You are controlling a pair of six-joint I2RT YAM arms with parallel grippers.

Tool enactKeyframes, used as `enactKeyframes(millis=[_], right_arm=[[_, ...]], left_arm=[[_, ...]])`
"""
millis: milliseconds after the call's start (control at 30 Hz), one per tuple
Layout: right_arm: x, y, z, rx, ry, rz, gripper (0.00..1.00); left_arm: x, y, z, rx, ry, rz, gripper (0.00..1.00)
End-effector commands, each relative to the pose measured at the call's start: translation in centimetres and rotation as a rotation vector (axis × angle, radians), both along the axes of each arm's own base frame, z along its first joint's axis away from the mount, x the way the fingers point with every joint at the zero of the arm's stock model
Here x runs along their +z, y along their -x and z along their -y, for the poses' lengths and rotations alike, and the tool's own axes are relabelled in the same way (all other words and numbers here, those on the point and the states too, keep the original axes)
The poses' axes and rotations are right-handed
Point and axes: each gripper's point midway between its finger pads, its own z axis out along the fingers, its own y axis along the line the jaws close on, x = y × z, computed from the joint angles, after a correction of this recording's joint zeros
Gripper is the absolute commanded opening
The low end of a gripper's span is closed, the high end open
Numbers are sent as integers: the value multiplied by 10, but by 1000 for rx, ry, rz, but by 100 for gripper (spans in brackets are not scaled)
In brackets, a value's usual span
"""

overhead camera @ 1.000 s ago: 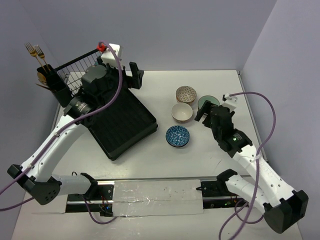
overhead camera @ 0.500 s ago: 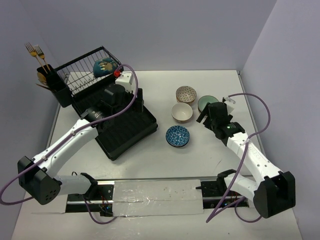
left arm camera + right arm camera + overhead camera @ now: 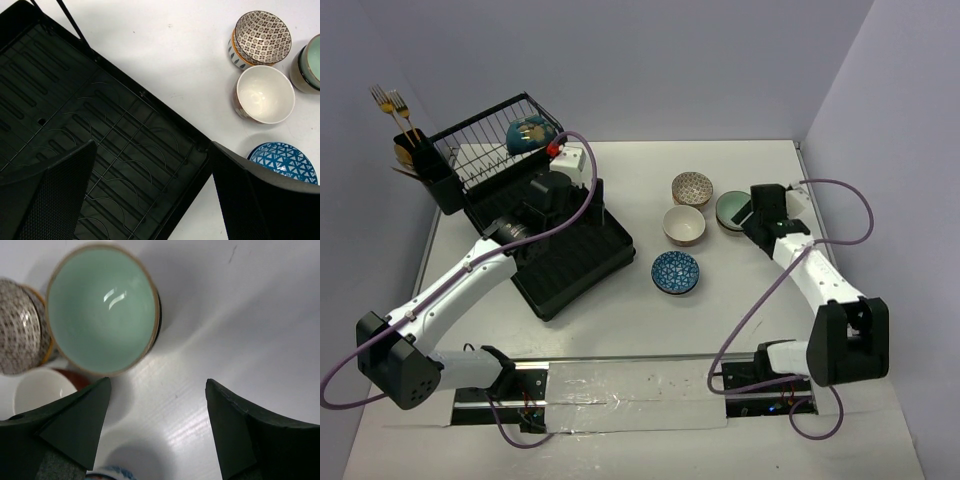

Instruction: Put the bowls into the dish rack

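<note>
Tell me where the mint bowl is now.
Top view: the mint bowl sits right of the patterned bowl and cream bowl, toward the right edge of the table, just ahead of the open right gripper.

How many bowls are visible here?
8: a teal bowl in the dish rack; on the table, a dotted bowl, mint bowl and blue bowl, each on another bowl, and a cream bowl. Others may be hidden.

tray base (image 3: pixel 125 150): ribs bare, unobstructed under the left fingers (image 3: pixel 55 200). table (image 3: pixel 630 310): open strip is found between tray base and bowls; open ground right of mint bowl (image 3: pixel 102 307). mint bowl, patterned bowl (image 3: pixel 20 335), cream bowl (image 3: pixel 40 392): crowded together, gaps narrow. blue bowl (image 3: pixel 675 272): clear on its near side.
</note>
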Motion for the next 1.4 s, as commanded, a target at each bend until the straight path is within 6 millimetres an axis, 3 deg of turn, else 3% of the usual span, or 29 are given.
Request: enactKeyframes(millis=[0, 200, 433, 867, 1367], right_arm=[[29, -33, 20, -112, -22, 111, 82], [26, -62, 32, -163, -22, 115, 72], [3, -82, 34, -177, -8, 59, 64], [-10, -80, 35, -168, 7, 30, 44], [-27, -74, 33, -155, 8, -17, 39]], left_arm=[[12, -3, -1, 21, 26, 39, 99], [11, -4, -5, 36, 9, 40, 99], [10, -3, -7, 41, 0, 41, 99], [5, -3, -4, 34, -13, 27, 99], [3, -3, -2, 31, -15, 23, 99]])
